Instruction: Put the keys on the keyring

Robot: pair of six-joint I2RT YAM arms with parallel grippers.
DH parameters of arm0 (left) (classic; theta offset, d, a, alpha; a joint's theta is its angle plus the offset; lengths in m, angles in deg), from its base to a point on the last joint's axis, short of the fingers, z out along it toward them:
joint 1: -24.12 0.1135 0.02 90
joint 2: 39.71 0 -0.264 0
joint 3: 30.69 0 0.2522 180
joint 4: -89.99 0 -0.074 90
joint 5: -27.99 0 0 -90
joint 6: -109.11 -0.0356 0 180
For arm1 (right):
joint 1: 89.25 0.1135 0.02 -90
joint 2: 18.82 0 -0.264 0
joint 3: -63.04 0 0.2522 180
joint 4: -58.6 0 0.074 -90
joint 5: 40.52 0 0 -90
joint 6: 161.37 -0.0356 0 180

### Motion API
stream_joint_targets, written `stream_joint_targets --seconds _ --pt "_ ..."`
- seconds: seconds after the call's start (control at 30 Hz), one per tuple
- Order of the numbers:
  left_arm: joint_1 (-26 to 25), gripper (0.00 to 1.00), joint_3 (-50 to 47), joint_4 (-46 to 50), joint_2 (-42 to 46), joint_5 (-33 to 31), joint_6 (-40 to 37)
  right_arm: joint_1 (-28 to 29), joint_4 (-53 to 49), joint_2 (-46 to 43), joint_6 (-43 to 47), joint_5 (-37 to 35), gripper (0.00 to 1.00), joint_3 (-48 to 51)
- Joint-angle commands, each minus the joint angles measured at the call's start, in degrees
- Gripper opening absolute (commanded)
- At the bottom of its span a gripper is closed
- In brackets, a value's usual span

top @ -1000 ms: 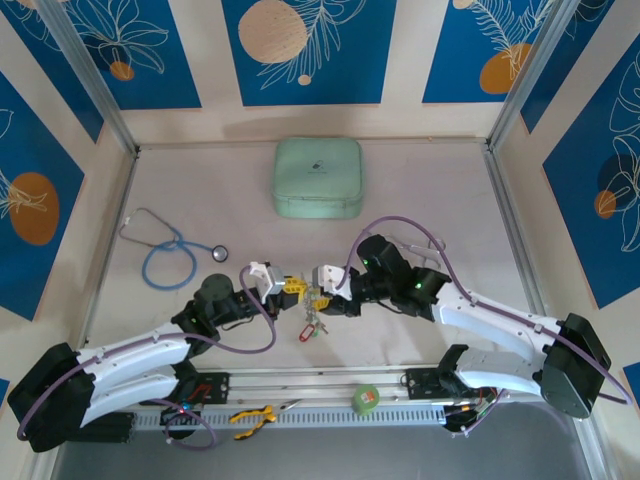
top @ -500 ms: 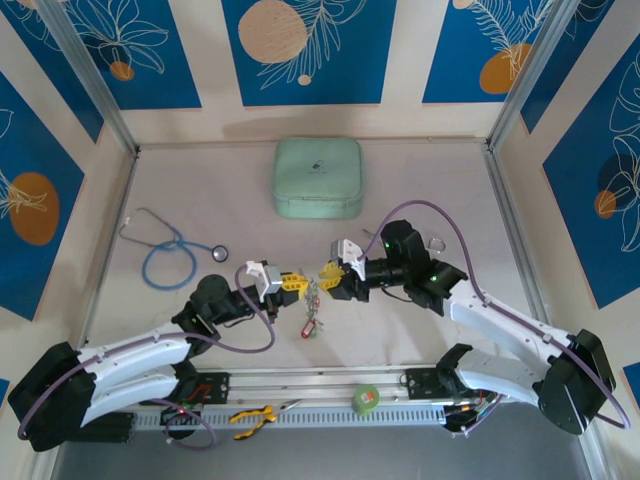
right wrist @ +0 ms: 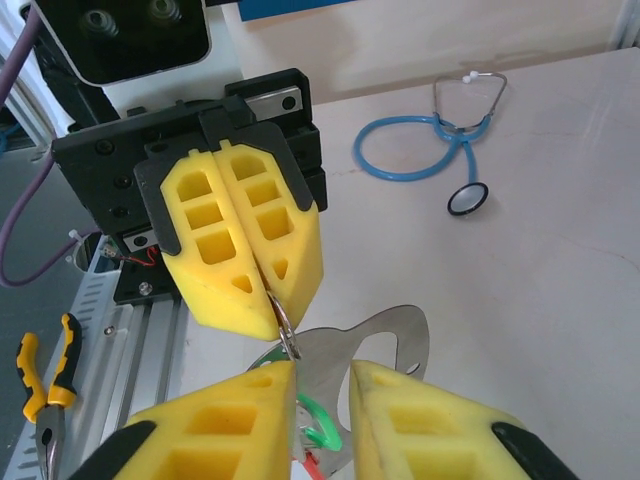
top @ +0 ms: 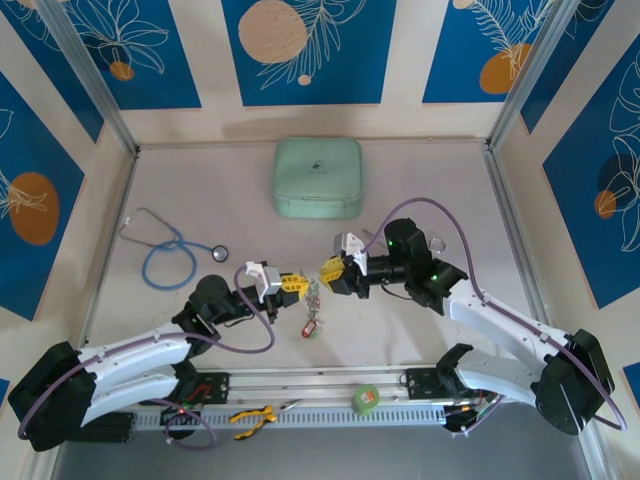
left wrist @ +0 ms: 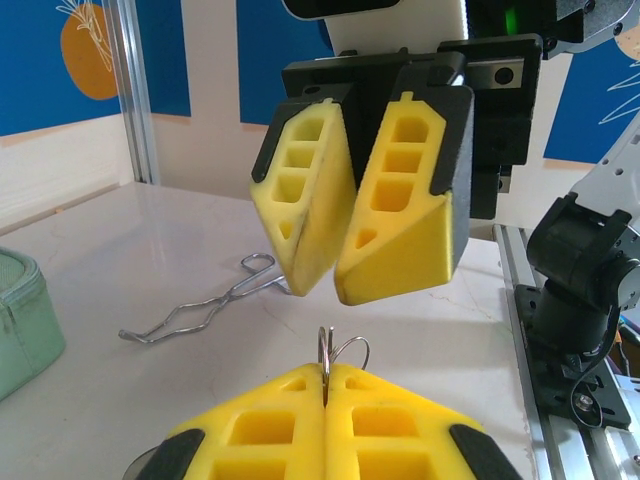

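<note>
My left gripper (top: pixel 297 284) is shut on a thin metal keyring (left wrist: pixel 325 348) that stands edge-up from its fingertips (left wrist: pixel 326 368). Below the ring hang the keys (top: pixel 311 300), with a green tag (right wrist: pixel 325 428) and a red tag (top: pixel 308 328) among them. A flat silvery plate with an oval hole (right wrist: pixel 395 340) hangs in the same bunch. My right gripper (top: pixel 328 270) faces the left one tip to tip, just above the ring. It is narrowly open (right wrist: pixel 322 372), with nothing between its fingers (left wrist: pixel 400 230).
A mint-green case (top: pixel 318 178) lies at the back centre and a blue-tubed stethoscope (top: pixel 170 255) at the left. A bent wire tool (left wrist: pixel 200 312) rests on the table behind the right arm. A green tape roll (top: pixel 366 398) and yellow-handled pliers (top: pixel 252 415) sit on the front rail.
The right gripper has drawn back from the ring, up and slightly right, and its arm has swung farther back. The left gripper still holds the ring in place.
</note>
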Motion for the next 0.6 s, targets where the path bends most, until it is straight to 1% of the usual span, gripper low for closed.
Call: stream_joint_targets --seconds 0.0,0.13,0.23,0.43,0.57 --pt "-0.3 0.00 -0.4 -3.9 -0.2 1.6 0.7 0.2 -0.8 0.1 0.8 -1.7 0.20 0.3" --pt "-0.3 0.00 -0.3 -3.9 -0.3 1.7 0.8 2.3 -2.8 1.2 4.0 -2.1 0.19 -0.8" --pt "-0.3 0.00 -0.2 -4.0 -0.5 1.8 0.8 3.3 -2.6 2.1 4.1 -1.9 0.19 -1.2" --pt "-0.3 0.00 -0.2 -4.3 -0.8 2.0 0.8 3.7 -1.8 2.7 4.1 -0.1 0.19 -1.2" --pt "-0.3 0.00 -0.2 -5.0 -1.2 2.3 1.0 3.7 -1.2 3.4 4.0 0.0 0.15 -1.2"
